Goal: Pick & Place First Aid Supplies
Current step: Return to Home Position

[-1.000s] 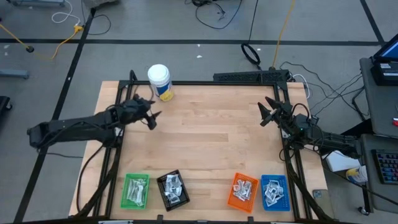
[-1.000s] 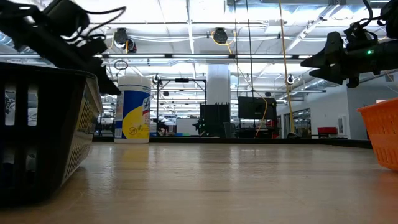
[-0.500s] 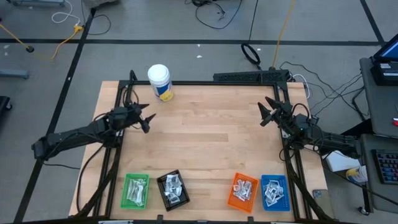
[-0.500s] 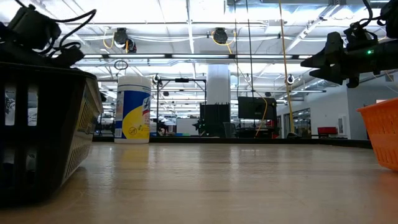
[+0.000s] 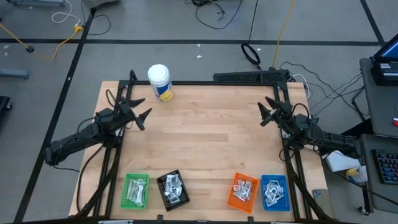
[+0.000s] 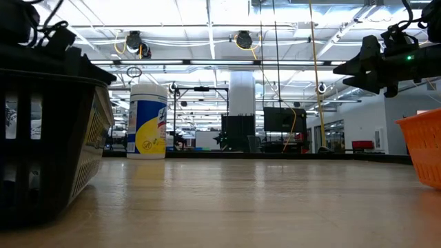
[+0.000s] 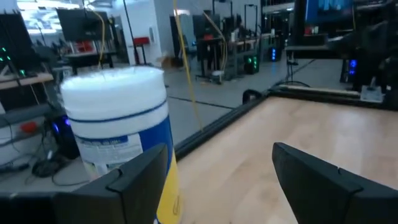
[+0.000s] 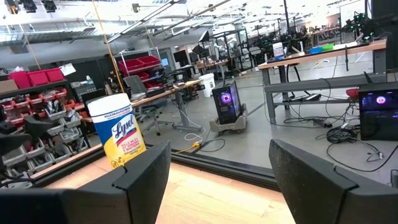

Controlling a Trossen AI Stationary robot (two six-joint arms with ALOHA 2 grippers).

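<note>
packets (image 5: 135, 190) sit in trays (image 5: 126, 194) on the table's (image 5: 205, 137) front edge, high view. my left gripper (image 5: 140, 112) gapes near the left edge, right gripper (image 5: 262, 114) gapes opposite. left wrist view: bottle (image 7: 115, 124) close; a careless swing could topple it.

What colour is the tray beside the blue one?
Orange tray, clearest in the high view.
</note>
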